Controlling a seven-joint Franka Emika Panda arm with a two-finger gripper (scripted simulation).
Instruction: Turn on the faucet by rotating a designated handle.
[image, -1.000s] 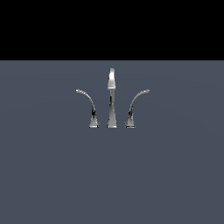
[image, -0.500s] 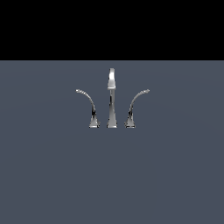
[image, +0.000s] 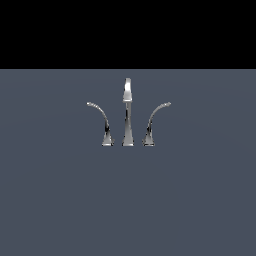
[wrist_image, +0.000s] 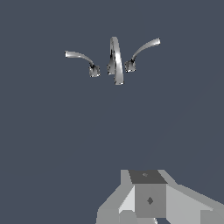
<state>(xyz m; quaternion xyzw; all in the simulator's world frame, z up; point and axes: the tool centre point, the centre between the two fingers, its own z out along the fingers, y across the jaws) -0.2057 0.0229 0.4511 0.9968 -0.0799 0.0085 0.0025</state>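
No writing visible. Chrome faucet (image: 128, 112) stands on a flat grey desk (image: 60, 200): left lever (image: 101, 122) arcing left, tall tapering spout (image: 128, 110), then the handle (image: 153, 121) arcing right on a flared base. Grey blocky end effector (wrist_image: 148, 199) sits well apart from the faucet, holding nothing; jaw opening cannot be told.

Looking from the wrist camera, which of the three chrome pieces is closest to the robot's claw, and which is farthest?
Judged from the wrist view, all lie well off from the gripper:
1. Spout, the middle piece; its end reaches closest.
2. Handle, on the gripper's side of the spout; close to the spout's rank.
3. Other lever, beyond the spout.
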